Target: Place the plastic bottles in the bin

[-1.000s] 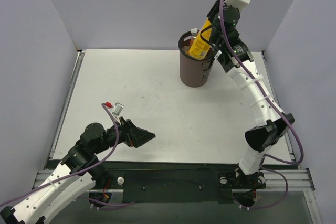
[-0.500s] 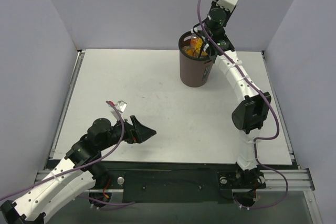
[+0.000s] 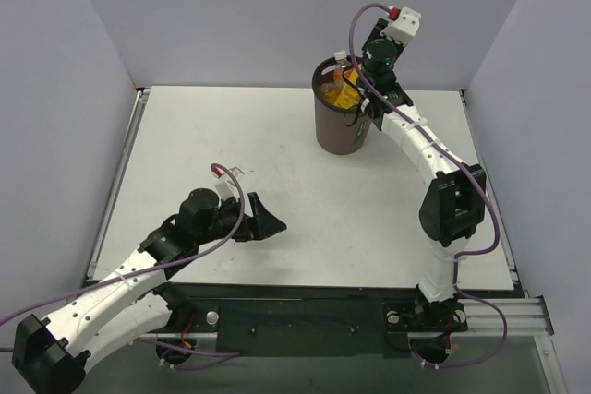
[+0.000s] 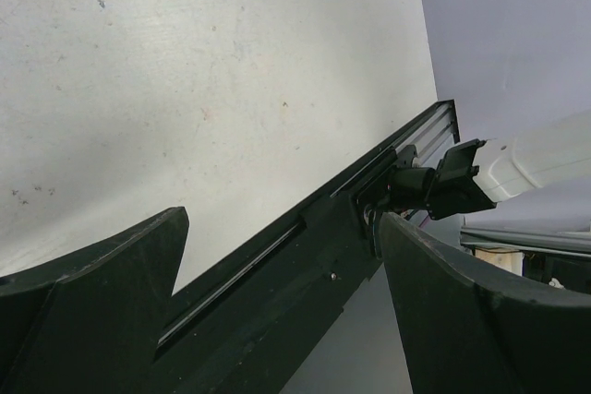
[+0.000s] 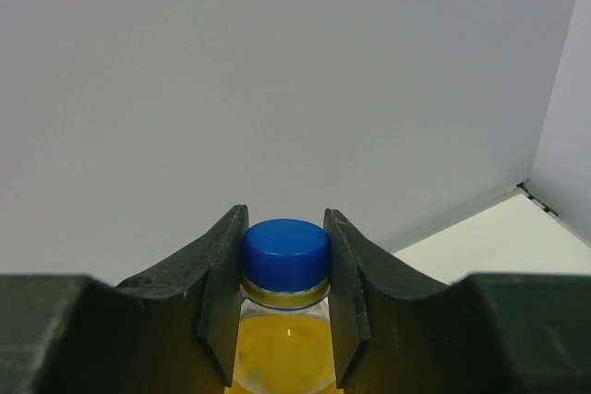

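Observation:
The dark brown bin (image 3: 336, 132) stands at the back of the table. Orange and yellow bottles (image 3: 334, 94) fill its mouth, and one white cap (image 3: 340, 55) pokes above the far rim. My right gripper (image 3: 360, 99) hangs over the bin's right rim. In the right wrist view it (image 5: 284, 260) is shut on the neck of the yellow bottle (image 5: 284, 348) with the blue cap (image 5: 286, 249). My left gripper (image 3: 265, 221) is open and empty low over the near part of the table; its fingers (image 4: 102, 274) frame the table's edge.
The white table (image 3: 231, 145) has metal rails along its left and front edges (image 3: 295, 291). Grey walls enclose the back and both sides. The right arm's base (image 4: 434, 182) shows in the left wrist view.
The right arm has lowered the yellow bottle into the bin's mouth. The left gripper has moved right and a little away from the left edge.

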Controlling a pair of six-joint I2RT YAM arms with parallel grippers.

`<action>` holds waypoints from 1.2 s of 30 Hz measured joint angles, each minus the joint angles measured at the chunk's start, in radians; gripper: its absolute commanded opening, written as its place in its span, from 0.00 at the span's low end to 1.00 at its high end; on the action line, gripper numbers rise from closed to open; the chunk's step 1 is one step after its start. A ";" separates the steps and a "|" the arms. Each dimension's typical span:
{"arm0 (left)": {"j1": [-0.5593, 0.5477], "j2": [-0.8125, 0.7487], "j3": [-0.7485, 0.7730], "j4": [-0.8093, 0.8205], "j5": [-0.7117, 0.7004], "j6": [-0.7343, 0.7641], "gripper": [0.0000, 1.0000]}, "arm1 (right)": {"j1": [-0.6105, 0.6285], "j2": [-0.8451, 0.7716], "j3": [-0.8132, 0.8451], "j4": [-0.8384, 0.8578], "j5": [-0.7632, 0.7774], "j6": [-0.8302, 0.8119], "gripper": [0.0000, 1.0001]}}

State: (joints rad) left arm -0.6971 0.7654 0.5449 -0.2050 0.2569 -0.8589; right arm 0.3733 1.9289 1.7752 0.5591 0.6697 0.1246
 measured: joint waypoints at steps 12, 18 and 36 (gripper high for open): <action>0.058 0.070 0.035 0.026 0.087 0.034 0.96 | 0.003 -0.002 0.005 0.027 -0.092 -0.061 0.00; 0.098 0.076 0.045 0.026 0.129 0.039 0.96 | 0.011 0.037 0.085 0.043 -0.101 -0.193 0.00; 0.138 0.201 0.084 0.060 0.224 0.056 0.96 | -0.034 0.213 0.396 0.082 -0.108 -0.351 0.00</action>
State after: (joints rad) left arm -0.5587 0.9668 0.6289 -0.1455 0.4808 -0.8024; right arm 0.3389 2.1422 2.1712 0.6415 0.5621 -0.2260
